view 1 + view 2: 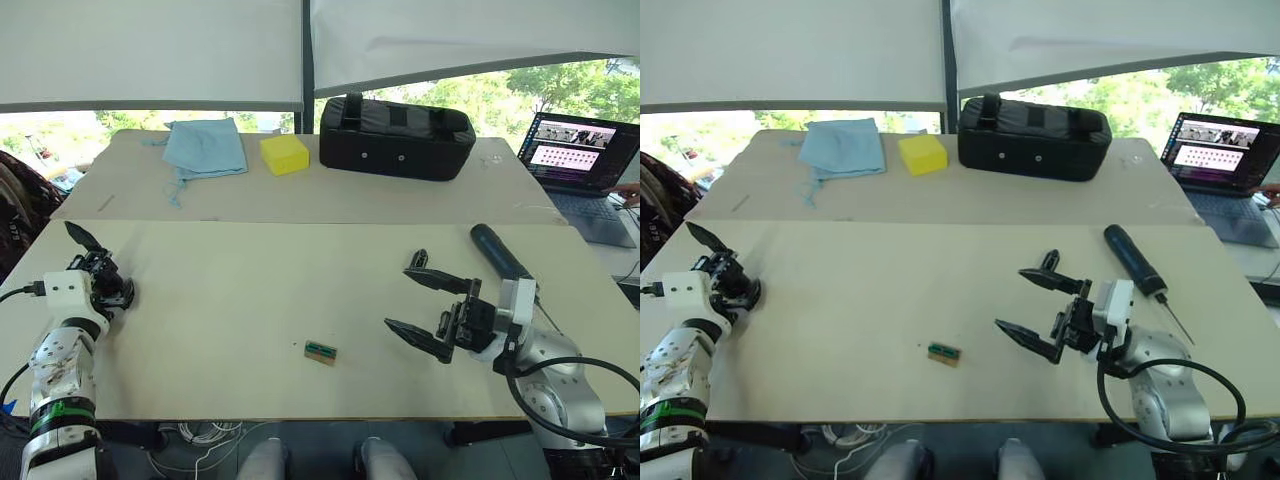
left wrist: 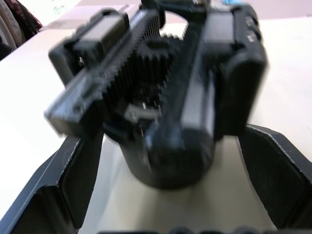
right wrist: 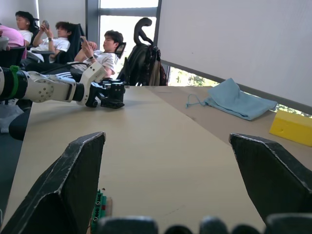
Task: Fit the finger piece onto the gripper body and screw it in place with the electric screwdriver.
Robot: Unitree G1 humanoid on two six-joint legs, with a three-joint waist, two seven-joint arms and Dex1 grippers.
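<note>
Two grippers: both over the table (image 1: 250, 300).
Left gripper (image 1: 100, 275): fingers clamped around the gripper body (image 2: 156, 112) (its pointed finger tilts up) at the table's left edge.
Right gripper (image 1: 1032, 308): jaws spread, empty.
Electric screwdriver (image 1: 1135, 258): lying just behind the right gripper.
Green-and-brown block (image 1: 320, 351): table's near middle.

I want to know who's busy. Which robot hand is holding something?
The left gripper is the busy one: its fingers sit around the gripper body at the table's left edge. The right gripper is open, with nothing between its fingers.
</note>
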